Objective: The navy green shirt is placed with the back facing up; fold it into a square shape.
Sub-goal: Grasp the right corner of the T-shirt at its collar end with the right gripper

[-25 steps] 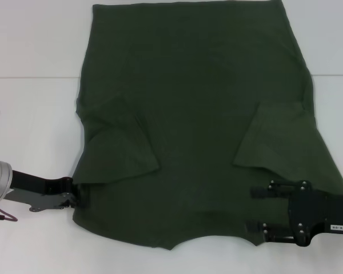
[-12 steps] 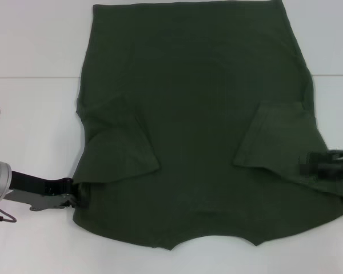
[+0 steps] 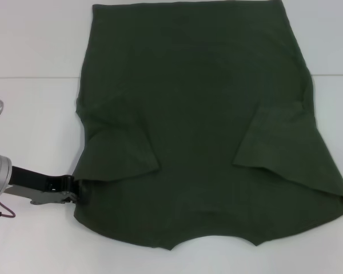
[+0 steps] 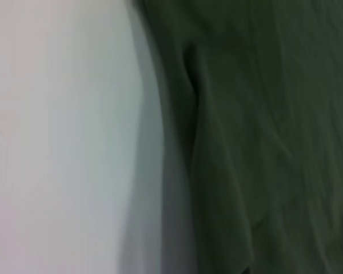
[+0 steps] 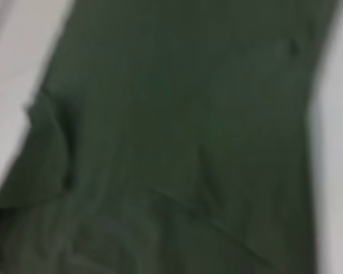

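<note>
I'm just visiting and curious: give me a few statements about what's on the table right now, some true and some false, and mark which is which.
1. The shirt lies spread on a white table. True.
2. Both sleeves are folded inward over the body of the shirt. True.
3. The right gripper rests on the shirt in the head view. False: no right gripper shows in that view.
4. The left gripper is at the shirt's near left edge. True.
5. The shirt is already folded into a square. False: it is spread nearly full length, with only the sleeves turned in.
6. A printed logo covers the shirt's middle. False: the fabric is plain dark green.
</note>
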Tool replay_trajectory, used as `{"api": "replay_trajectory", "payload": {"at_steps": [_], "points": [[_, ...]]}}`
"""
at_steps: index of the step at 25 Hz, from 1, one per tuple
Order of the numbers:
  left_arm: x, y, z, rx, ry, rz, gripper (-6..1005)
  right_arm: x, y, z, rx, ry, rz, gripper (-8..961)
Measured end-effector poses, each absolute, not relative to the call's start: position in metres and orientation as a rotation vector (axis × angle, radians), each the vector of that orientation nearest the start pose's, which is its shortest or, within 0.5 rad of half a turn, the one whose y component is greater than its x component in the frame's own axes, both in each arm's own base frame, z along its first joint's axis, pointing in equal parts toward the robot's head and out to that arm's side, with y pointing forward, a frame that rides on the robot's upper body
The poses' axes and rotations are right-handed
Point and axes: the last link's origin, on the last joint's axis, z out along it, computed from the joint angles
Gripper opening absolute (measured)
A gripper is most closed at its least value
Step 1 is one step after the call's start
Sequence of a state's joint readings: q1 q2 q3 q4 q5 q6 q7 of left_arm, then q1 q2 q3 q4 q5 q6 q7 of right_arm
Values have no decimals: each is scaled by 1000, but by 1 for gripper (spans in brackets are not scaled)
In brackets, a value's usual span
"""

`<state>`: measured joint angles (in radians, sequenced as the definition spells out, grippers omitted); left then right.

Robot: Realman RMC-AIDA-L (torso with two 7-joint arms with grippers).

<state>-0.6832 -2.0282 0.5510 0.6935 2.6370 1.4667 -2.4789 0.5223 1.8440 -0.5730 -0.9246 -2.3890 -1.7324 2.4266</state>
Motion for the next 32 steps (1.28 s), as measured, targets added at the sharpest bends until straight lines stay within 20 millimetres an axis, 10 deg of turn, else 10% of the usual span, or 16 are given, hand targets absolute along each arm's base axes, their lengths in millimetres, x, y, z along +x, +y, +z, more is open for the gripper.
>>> {"api": "replay_trajectory", "payload": {"at_steps": [32], "points": [[-300, 356, 24, -2200, -1879, -99, 37, 330, 351, 81, -2148, 1764, -110, 705]]}}
